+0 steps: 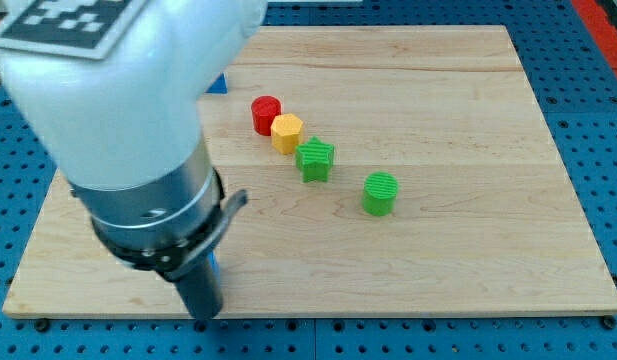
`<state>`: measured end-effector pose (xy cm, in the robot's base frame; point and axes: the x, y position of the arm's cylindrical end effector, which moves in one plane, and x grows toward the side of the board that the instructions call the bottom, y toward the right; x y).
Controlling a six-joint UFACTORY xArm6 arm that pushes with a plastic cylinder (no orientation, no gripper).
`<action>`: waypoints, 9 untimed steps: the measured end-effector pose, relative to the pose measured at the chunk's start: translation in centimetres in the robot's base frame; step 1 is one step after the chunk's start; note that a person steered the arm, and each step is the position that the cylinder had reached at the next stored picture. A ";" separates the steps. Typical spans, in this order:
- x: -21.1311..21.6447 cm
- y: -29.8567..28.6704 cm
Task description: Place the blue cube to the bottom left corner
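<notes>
Although only a blue sliver [215, 266], probably the blue cube, shows beside the rod near the board's [468, 270] bottom edge, the jawless arm's tip [203, 316] seems far from finished pushing.

A pale wooden board [438, 150] with visible grain and lengthwise seams fills most of the view. Around the board on every visible side lies a blue perforated plate [588, 120] with a regular grid of holes. Lighting on the board is even, with soft shadows.
</notes>
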<state>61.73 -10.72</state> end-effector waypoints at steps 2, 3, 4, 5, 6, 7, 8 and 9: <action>0.0 5.3; -3.1 6.3; -3.1 -2.2; -2.4 -5.4; -2.6 -9.7; -2.8 -7.4; -3.5 2.4; -5.6 12.9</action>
